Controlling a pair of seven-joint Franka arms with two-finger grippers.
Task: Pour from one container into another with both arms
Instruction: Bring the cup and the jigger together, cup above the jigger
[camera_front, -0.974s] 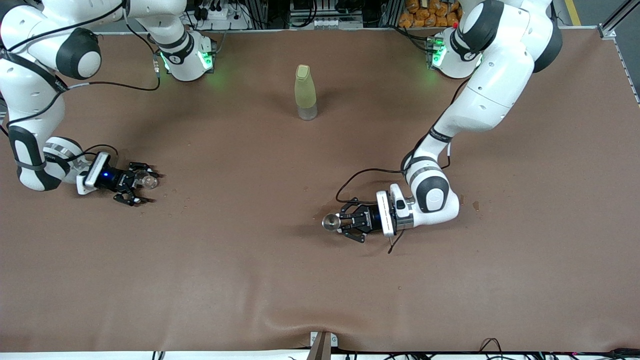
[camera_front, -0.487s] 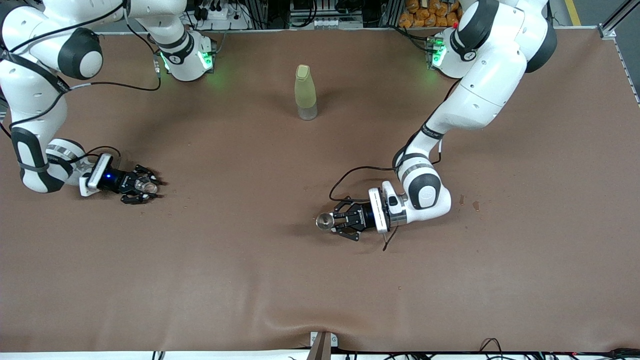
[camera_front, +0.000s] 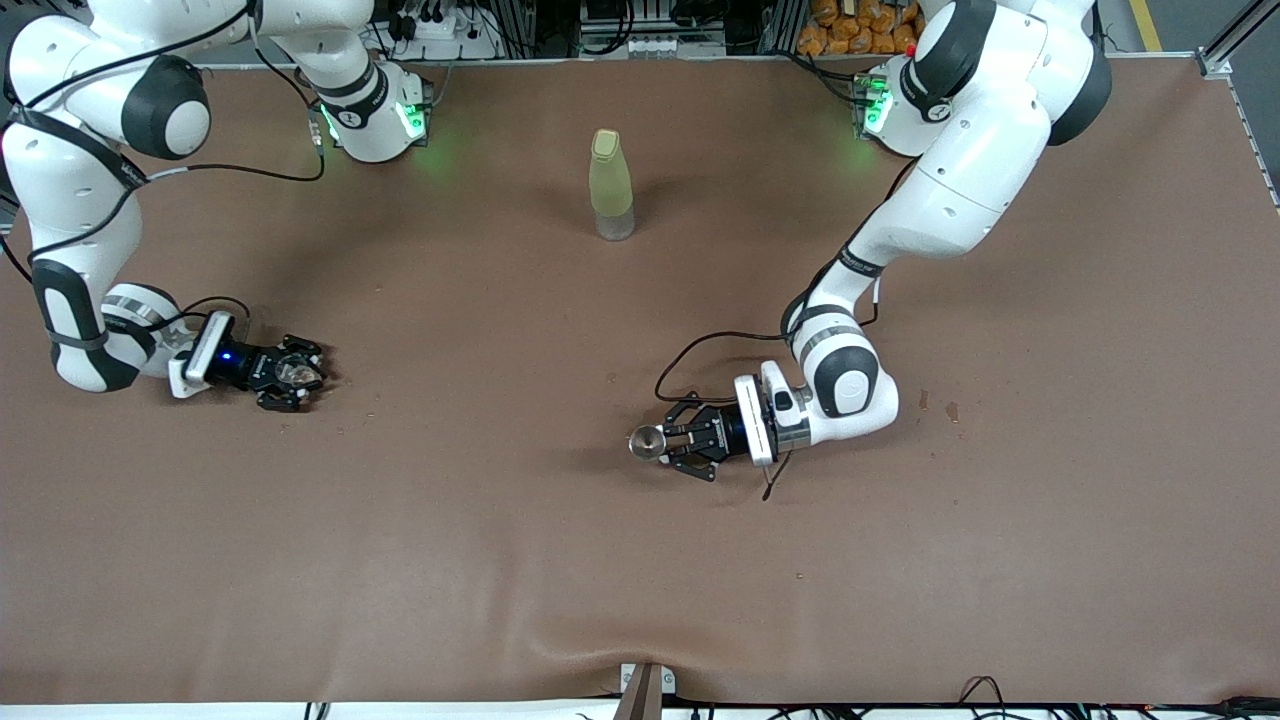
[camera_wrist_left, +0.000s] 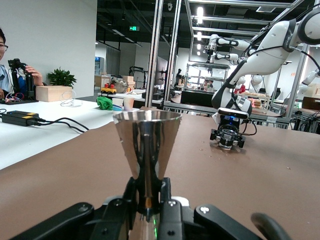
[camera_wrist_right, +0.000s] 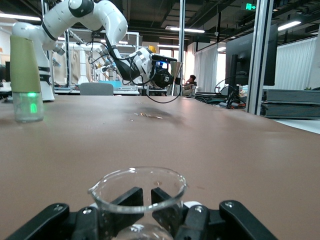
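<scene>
Two white jointed arms work low over a brown-covered desk (camera_front: 500, 560).

Left tool (camera_front: 668, 444): it sits low over the middle of the desk, reached out from the left arm's base. Its fingers (camera_wrist_left: 165, 200) are clamped together on the thin stem of the stemmed cup (camera_front: 645, 442). From the left wrist the cup's cone-shaped bowl stands upright above the fingers, shiny and mirror-like, its round rim level. Its foot is held clear of the desk. A black cable loops from the wrist onto the desk beside the tool.

Right tool (camera_front: 295, 373): it sits low at the right arm's end of the desk, its fingers (camera_wrist_right: 132, 200) closed around the clear glass tumbler (camera_front: 293, 371). From the right wrist the tumbler's round see-through rim, with a small pouring lip, rises between the black fingers. A blue light glows on the tool's body.

Cup and tumbler are well apart, each in its own tool.

A tall yellow-green bottle (camera_front: 611, 184) with a clear base stands upright near the robots' bases, midway between them and farther from the front camera than both tools.

Writing: small white lettering shows on the left tool's body, too small to read. No readable label appears on the cup, tumbler or bottle.
</scene>
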